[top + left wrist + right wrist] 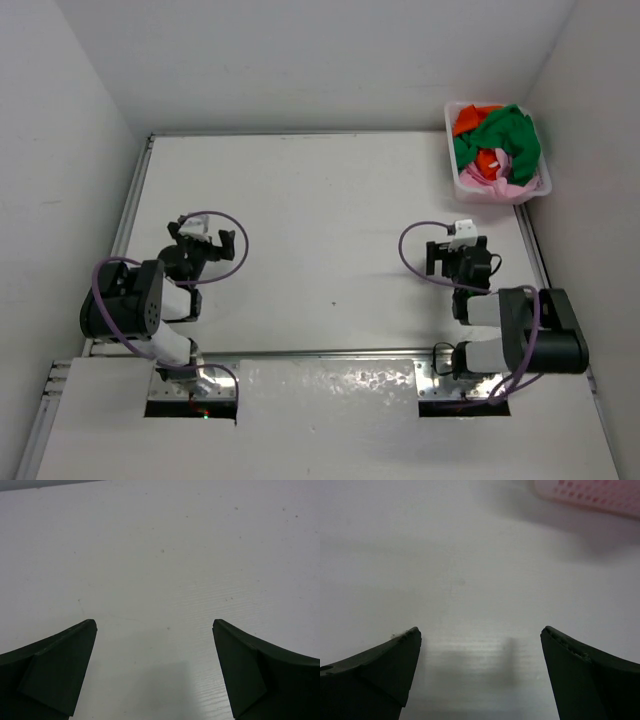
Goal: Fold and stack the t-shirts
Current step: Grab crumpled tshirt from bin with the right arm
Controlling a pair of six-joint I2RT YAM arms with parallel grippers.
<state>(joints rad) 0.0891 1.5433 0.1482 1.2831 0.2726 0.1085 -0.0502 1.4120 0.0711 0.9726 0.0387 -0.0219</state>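
T-shirts [500,135] in basket [497,196]; seemingly unfolded

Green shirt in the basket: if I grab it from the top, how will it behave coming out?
Probably floppy: the green shirt lies crumpled, heaped above the basket rim, so it should hang and unfurl. It is tangled over the orange shirt and pink shirt, so it may drag them along. The light-looking basket might shift too.

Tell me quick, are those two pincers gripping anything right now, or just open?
Left pincer: open, holding nothing.
Right pincer: open, holding nothing.
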